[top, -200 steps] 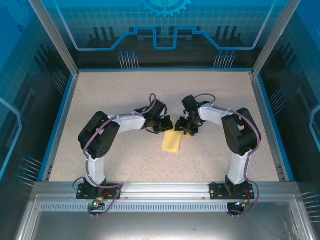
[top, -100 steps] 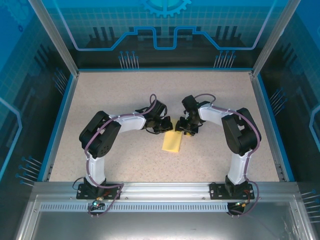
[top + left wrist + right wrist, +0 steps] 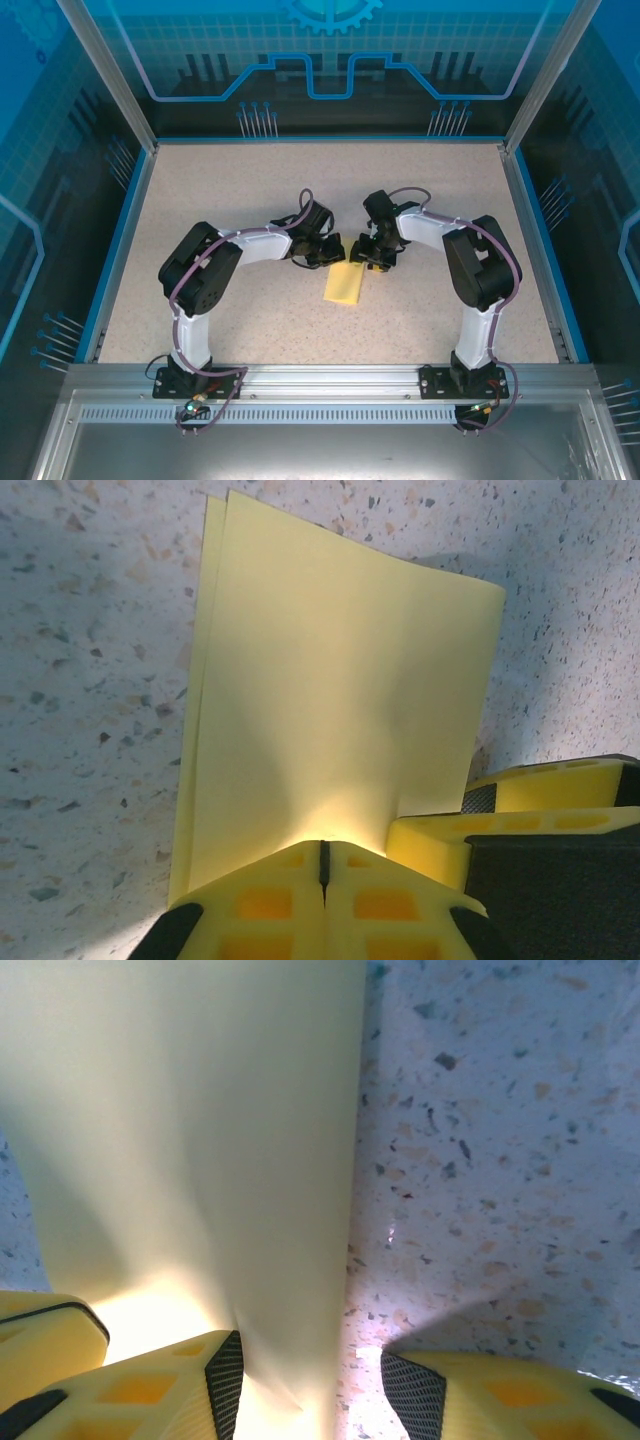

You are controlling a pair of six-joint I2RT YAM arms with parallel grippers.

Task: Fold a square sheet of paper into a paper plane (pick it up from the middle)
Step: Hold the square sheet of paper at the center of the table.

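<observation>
Paper (image 3: 344,285), folded double, sits mid-table. The left gripper (image 3: 323,865) rests on its middle, fingers pressed together, likely anchoring it. The right gripper (image 3: 310,1370) stands spread astride the paper's right edge, unclamped.

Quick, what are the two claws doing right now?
Left gripper: shut, resting on the folded yellow paper.
Right gripper: open, paper edge between its fingers.

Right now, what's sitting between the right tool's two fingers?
In the right wrist view, the yellow sheet of paper reaches partway into the open gap of the right tool; the remainder is bare speckled table.
</observation>
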